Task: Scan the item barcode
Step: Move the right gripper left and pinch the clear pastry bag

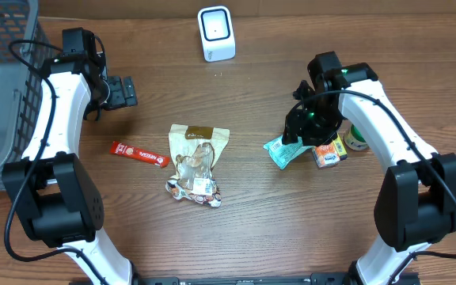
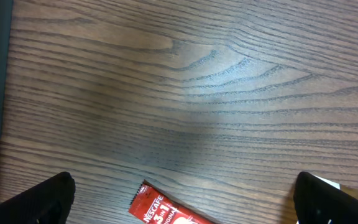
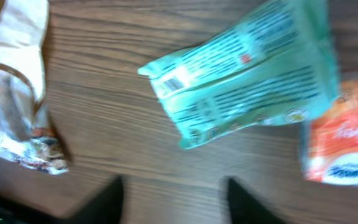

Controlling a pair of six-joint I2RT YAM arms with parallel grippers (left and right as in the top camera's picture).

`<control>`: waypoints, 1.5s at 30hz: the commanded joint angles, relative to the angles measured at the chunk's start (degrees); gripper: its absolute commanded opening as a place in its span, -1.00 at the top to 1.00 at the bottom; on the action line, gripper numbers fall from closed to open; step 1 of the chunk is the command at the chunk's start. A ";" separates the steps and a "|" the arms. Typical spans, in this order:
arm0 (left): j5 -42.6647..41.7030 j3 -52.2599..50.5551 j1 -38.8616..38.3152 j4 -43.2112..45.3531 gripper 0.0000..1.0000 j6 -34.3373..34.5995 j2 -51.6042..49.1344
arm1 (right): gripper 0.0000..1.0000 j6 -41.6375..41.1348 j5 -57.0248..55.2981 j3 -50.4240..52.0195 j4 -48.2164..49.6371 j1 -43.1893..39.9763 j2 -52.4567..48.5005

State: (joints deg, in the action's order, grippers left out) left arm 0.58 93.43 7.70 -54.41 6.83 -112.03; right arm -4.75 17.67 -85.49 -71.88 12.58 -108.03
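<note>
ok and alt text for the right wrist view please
A teal packet lies on the wooden table with its barcode facing up, slightly blurred, just ahead of the right gripper, whose dark fingertips are parted with nothing between them. A clear snack bag sits at the left edge and an orange packet at the right.

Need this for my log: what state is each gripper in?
Left gripper: open, holding nothing.
Right gripper: closing, holding nothing; the teal packet lies just beyond it.
</note>
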 commanded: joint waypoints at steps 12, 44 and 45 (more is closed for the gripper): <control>-0.59 1.14 -0.24 0.09 -1.00 -1.07 -0.37 | -0.22 -13.31 0.70 0.00 19.39 20.09 0.44; -0.59 1.14 -0.26 0.09 -1.00 -1.07 -0.37 | -0.79 -29.55 -17.59 -0.13 15.02 22.60 -5.70; -0.59 1.14 -0.26 0.09 -1.00 -1.07 -0.37 | -0.79 -28.09 -17.00 -0.13 14.73 22.32 -5.16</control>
State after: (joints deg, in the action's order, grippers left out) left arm 0.58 93.43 7.60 -54.41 6.85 -112.03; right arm -33.26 -3.18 -85.38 -56.53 35.14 -116.81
